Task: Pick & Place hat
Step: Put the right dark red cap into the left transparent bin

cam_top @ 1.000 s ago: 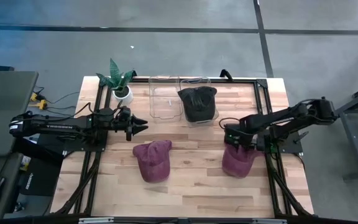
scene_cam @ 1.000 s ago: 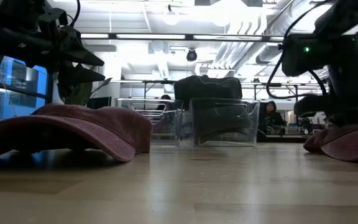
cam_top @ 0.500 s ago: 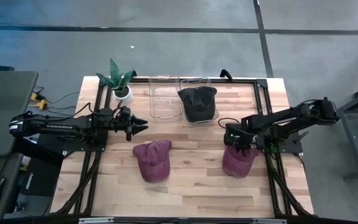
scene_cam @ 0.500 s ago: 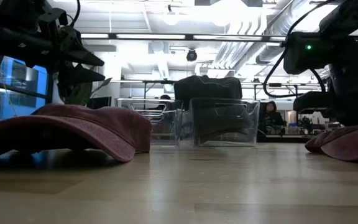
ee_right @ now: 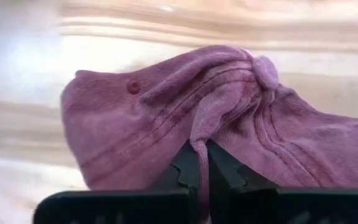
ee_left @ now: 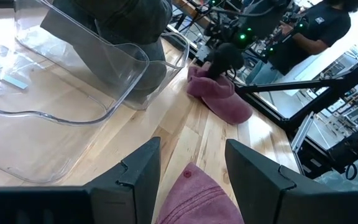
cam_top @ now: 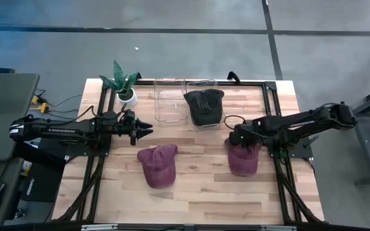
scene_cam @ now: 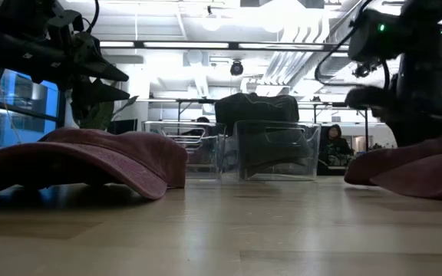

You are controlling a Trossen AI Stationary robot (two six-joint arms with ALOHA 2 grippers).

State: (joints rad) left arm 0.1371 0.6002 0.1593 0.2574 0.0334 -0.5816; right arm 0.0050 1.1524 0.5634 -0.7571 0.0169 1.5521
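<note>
Moved: right gripper (cam_top: 239, 139) and its maroon hat (cam_top: 242, 158) — dragged toward table centre.
Right fingers: pinched on hat fabric.
Left gripper (cam_top: 145, 129): spread — beside clear bins (cam_top: 169, 101).
Second hat (cam_top: 157, 164): table middle.

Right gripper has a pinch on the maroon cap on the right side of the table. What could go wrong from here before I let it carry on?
1. The right gripper holds only a thin fold of the right maroon cap; the fabric may slip out when lifted.
2. The right clear bin already holds a dark hat, so another cap might perch on top and slide off.
3. The left gripper waits open over the table near the left clear bin, possibly crowding a drop there.
</note>
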